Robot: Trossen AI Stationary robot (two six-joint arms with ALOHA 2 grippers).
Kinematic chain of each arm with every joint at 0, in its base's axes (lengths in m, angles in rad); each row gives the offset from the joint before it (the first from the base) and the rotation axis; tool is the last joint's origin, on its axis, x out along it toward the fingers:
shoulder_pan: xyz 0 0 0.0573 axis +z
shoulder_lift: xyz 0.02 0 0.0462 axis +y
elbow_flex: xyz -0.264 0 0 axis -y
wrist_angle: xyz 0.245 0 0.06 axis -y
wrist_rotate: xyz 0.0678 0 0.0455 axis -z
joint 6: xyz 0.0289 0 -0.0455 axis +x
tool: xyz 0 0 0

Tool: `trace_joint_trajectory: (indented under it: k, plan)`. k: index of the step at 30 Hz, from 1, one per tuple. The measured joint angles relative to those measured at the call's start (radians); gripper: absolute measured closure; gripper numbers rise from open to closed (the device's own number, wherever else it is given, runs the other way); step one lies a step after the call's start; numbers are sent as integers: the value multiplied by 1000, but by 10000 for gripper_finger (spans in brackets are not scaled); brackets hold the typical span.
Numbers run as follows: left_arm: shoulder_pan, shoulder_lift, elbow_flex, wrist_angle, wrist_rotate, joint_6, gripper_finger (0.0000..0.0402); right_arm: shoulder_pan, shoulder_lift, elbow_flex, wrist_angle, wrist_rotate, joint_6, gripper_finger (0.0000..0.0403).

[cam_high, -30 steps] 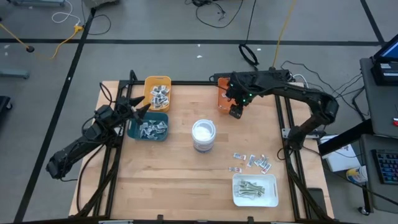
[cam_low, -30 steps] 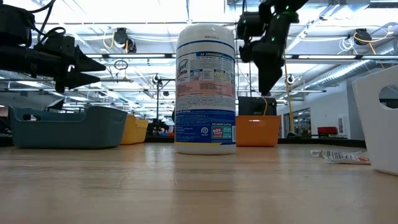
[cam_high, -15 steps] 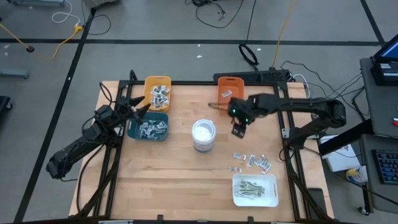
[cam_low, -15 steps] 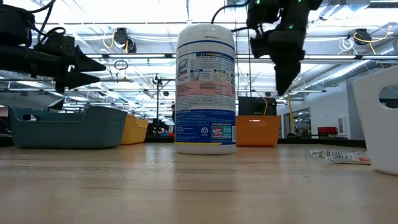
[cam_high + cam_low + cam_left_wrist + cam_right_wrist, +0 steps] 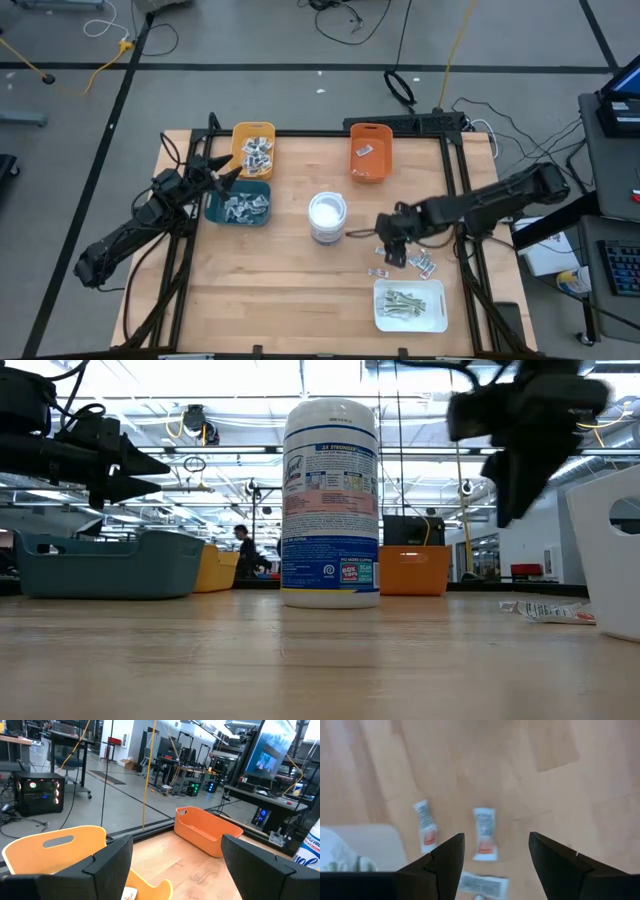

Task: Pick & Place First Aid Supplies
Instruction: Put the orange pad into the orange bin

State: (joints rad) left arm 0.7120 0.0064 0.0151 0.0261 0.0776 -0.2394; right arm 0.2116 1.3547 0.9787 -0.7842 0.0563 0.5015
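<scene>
Since a second ago my right arm has swung from above the orange plastic bin [image 5: 369, 162] across the wooden tabletop [image 5: 290, 280] to the loose packets near the right edge; the left arm has not moved. My right gripper [image 5: 395, 250] now hovers over the scattered first aid supplies [image 5: 407, 260], jaws parted and holding nothing. My left gripper [image 5: 228, 172] waits above the teal plastic bin [image 5: 239, 205], jaws wide and empty, beside the yellow plastic bin [image 5: 253, 148].

I judge the risk to be in the descent. Through the right wrist view a small white-and-red sachet [image 5: 484, 833] lies between my fingers [image 5: 442, 865], a second sachet [image 5: 425, 826] sits just beside it, and another packet shows near the fingertips. If I come down slightly off, I could pinch two at once or push the flat sachet along the wood instead of lifting it.

The wrist view separates these sachets and shows the corner of the white rectangular tray [image 5: 367, 842]; the high view gives the sachets as specks. Looking level across the tabletop, I see the white cylindrical wipes canister [image 5: 331, 502] standing upright, and a few packets lying flat at the right.
</scene>
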Motion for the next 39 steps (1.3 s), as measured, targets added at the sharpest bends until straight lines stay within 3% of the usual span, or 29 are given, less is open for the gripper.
trace_joint_trajectory:
  k: [8, 26, 28, 33, 39]
  plan:
    - [0, 0, 0, 0, 0, 0, 96, 111, -4, -124, 188, 100, 28, 190]
    - [0, 0, 0, 0, 0, 0, 96, 78, 158, -197, 313, 67, -37, 191]
    - [0, 0, 0, 0, 0, 0, 96, 57, 173, -197, 320, 24, -40, 194]
    - [0, 0, 0, 0, 0, 0, 96, 24, 181, -196, 321, -23, -64, 242]
    - [0, 0, 0, 0, 0, 0, 96, 16, 181, -196, 325, -35, -101, 357]
